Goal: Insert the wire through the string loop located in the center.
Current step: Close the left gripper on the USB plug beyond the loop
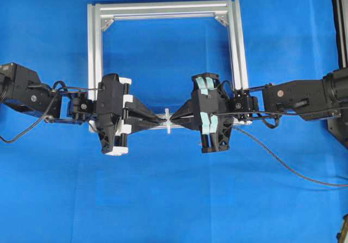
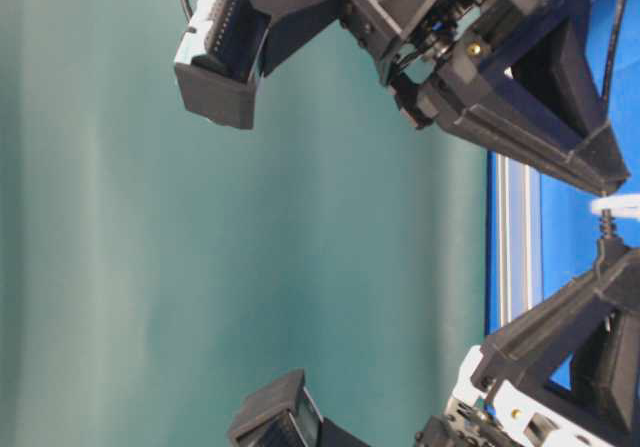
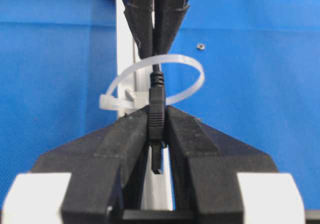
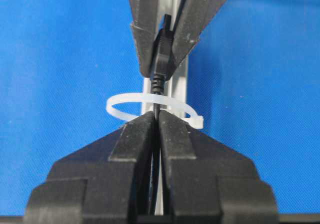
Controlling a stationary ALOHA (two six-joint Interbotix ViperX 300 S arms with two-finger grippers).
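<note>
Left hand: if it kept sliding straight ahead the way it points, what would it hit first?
Probably the string loop, just ahead of the left hand; right behind it waits the right hand.

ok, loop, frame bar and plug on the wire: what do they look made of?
String loop: looks like translucent white plastic, a thin flat band with a zip-tie head, smooth. Frame bar: looks like aluminium extrusion, silver, matte, slotted along its length. Plug on the wire: black moulded plastic or rubber, matte, with a ribbed strain relief. Exact polymers can't be told.
</note>
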